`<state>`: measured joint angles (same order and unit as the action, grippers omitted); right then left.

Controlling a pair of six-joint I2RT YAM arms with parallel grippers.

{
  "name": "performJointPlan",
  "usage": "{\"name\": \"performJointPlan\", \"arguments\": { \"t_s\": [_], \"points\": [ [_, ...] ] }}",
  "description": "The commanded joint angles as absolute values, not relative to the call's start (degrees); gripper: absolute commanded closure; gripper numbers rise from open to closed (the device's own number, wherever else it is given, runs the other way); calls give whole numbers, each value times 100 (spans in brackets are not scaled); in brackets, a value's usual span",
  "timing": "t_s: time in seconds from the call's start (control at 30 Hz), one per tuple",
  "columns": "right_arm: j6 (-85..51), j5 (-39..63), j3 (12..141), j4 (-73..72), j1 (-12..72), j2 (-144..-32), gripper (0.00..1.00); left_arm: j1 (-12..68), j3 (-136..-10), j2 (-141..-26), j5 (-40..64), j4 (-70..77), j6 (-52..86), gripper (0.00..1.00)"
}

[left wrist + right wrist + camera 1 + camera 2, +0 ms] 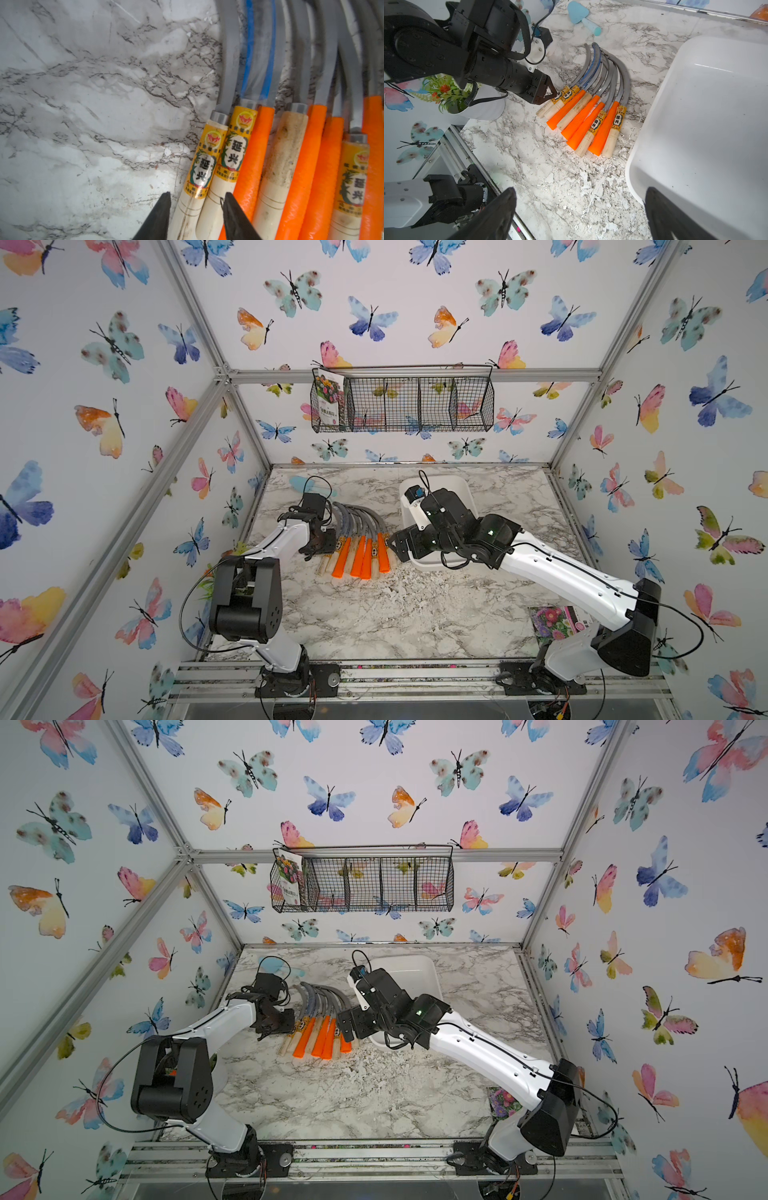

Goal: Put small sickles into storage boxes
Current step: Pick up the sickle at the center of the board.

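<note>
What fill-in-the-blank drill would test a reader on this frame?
The left claw straddles handles made of ____. The right claw is ____. The sickles include ____ orange handles. The trowel is light ____. Missing: wood; open; four; blue.

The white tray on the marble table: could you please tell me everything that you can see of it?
The white tray looks like smooth plastic: a shallow rectangle with rounded corners and a raised rim. It sits flat on the marble table, beside the row of sickles, a narrow strip of table between them. Its visible inside is empty but for a few dark specks. In both top views the right arm reaches over it and hides its near part.
</note>
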<state>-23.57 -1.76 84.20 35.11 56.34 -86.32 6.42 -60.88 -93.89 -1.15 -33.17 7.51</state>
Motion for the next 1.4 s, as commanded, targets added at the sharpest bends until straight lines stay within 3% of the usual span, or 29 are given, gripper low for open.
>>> {"name": "performJointPlan", "arguments": {
  "t_s": [0.0, 0.93, 1.2, 1.3, 1.37],
  "points": [
    [-2422, -242, 8617, 3611, 5643, -8730, 2, 574, -6144, -9600, 15, -3257, 715, 57],
    [-2381, -136, 8736, 3683, 5643, -9061, 2, 352, -6196, -10453, 237, -2953, 892, 50],
    [-2329, -166, 8715, 3701, 5643, -9023, 2, 369, -6155, -10534, 136, -2989, 959, 64],
    [-2328, -176, 8675, 3676, 5644, -8978, 2, 369, -6153, -10500, 96, -3008, 958, 81],
    [-2330, -182, 8647, 3662, 5647, -8941, 2, 365, -6187, -10469, 65, -3043, 961, 87]
  ]
}}
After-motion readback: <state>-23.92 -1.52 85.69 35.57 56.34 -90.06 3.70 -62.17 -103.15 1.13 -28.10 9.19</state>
